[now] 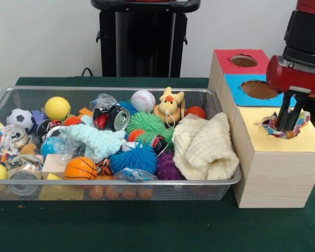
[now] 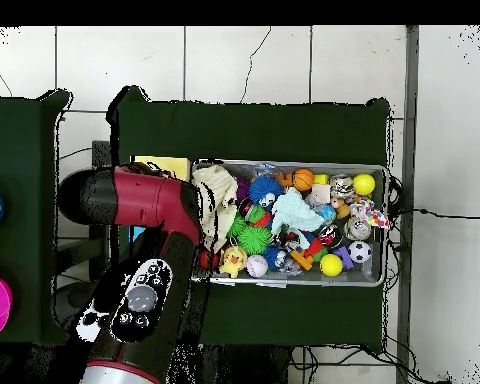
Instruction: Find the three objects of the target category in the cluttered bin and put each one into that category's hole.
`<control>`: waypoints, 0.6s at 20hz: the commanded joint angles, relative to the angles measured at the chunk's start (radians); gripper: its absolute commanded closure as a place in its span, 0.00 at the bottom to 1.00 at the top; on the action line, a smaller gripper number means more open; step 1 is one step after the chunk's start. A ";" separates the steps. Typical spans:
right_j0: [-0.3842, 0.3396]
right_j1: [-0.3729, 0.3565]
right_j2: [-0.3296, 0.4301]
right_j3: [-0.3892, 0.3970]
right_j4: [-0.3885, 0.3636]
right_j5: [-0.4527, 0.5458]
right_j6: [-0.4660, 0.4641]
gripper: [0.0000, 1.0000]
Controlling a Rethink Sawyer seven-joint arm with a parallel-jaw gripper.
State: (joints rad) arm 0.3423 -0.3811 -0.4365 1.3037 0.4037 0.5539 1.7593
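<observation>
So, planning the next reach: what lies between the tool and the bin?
In the front view, the yellow-topped box's top, with colourful crumpled material sticking out of its hole, separates the tool from the bin.

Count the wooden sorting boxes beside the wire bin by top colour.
Red-topped light wooden box: 1
Blue-topped light wooden box: 1
Yellow-topped light wooden box: 1
Total: 3
</observation>
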 commanded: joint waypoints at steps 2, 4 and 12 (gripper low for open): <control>-0.072 0.049 0.121 0.045 -0.045 -0.039 0.105 1.00; -0.072 0.061 0.129 0.053 -0.046 -0.067 0.111 1.00; -0.062 0.074 0.161 0.133 0.001 -0.138 0.198 1.00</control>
State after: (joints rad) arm 0.2991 -0.3626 -0.4206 1.3213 0.4033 0.4389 1.7593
